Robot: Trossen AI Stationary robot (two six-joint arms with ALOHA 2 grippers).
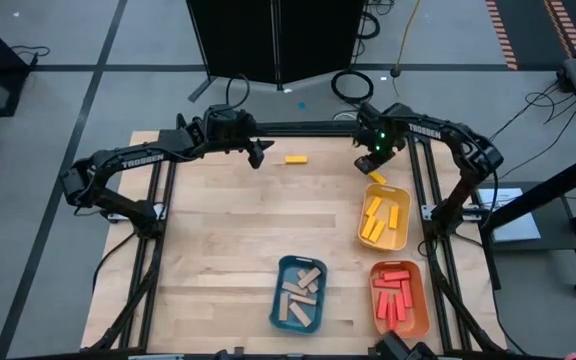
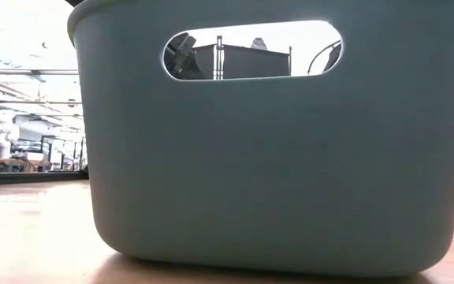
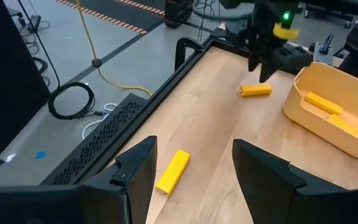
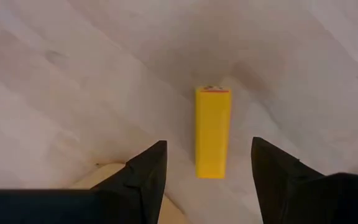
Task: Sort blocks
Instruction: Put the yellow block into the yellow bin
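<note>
Right gripper (image 4: 209,171) open above yellow block (image 4: 212,132)

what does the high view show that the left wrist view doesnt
Only the high view: the blue rounded tray of plain tan wooden blocks, the orange rounded tray of red blocks, and both dark arms whole.

Only the left wrist view: the left gripper from close behind, fingers apart, with a loose yellow block just ahead of them.

Both: that loose yellow block, a second yellow block under the right gripper, the yellow rounded tray holding yellow blocks, and the wooden table.
</note>
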